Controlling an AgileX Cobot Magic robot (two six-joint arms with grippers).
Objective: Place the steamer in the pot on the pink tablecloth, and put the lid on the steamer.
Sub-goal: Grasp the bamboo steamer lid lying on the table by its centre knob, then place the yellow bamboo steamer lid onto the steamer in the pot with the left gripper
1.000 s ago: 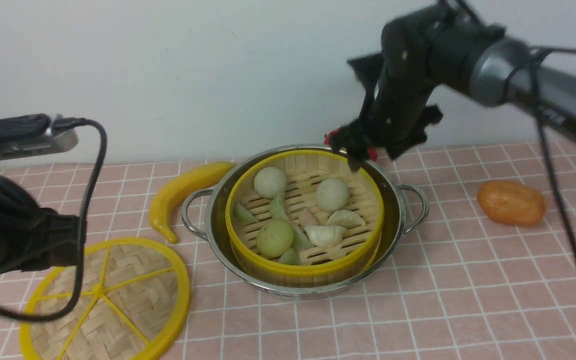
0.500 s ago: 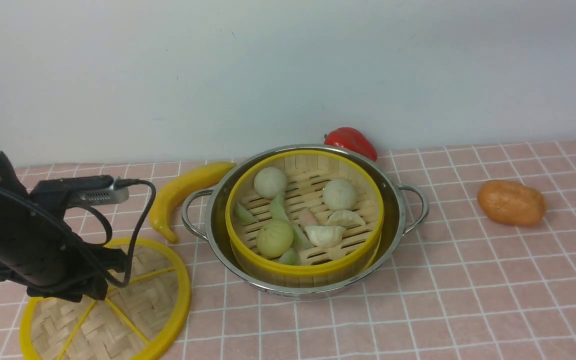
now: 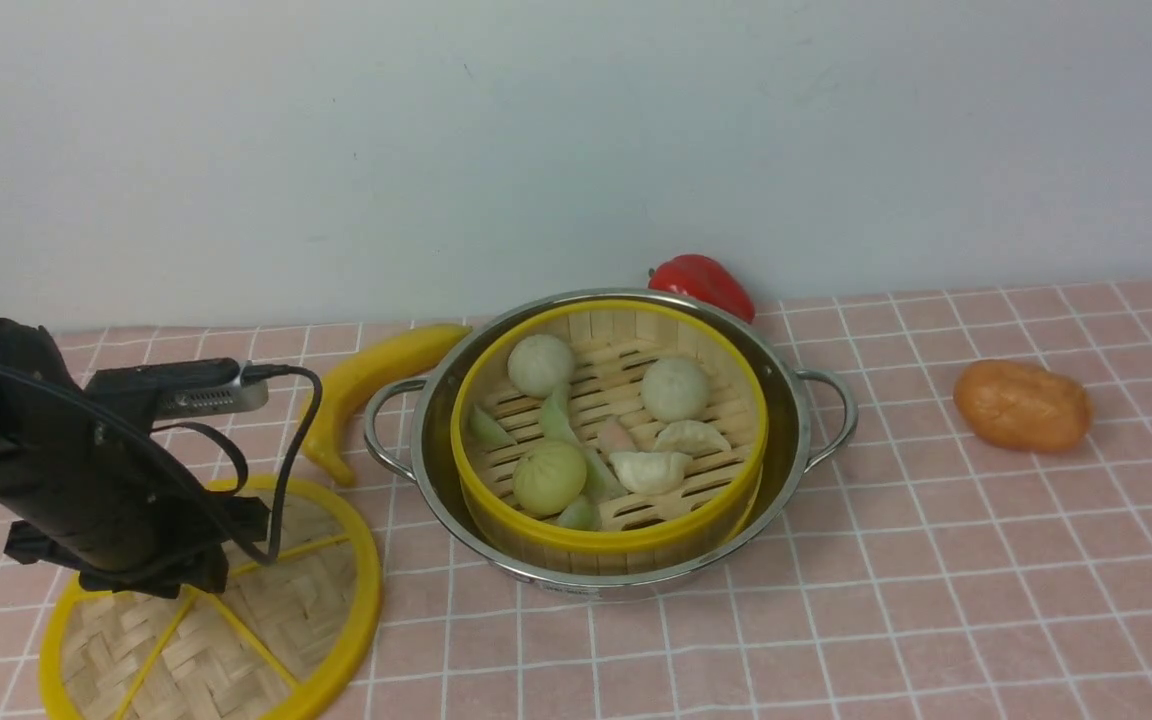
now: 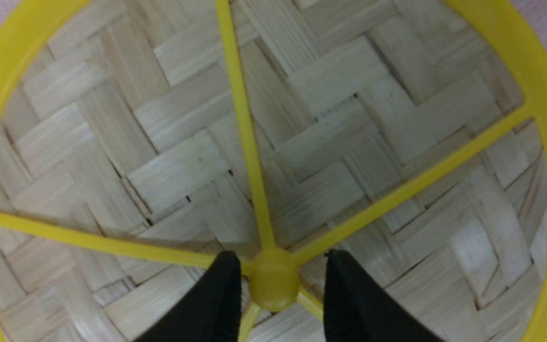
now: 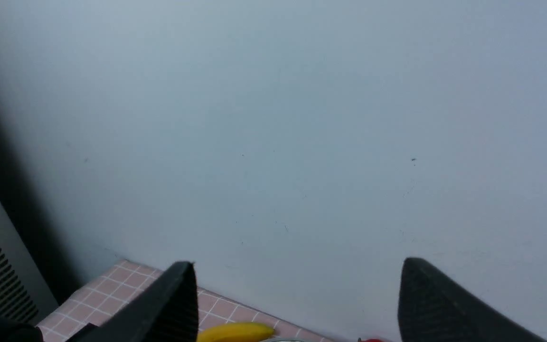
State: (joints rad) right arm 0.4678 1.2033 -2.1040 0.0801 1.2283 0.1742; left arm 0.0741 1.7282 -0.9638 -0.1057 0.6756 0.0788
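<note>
Left wrist view: left gripper (image 4: 281, 254), half-parted, straddles the lid (image 4: 340, 76) at its hub (image 4: 273, 287); right gripper (image 5: 298, 262) gapes.

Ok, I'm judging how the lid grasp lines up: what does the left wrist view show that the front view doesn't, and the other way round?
Only the left wrist view: the left gripper, jaws apart on either side of the lid's yellow hub, not yet closed on it. Only the front view: the steamer already sitting in the pot, plus a banana, a red pepper and an orange lump. Both: the lid lying flat on the pink tablecloth.
</note>
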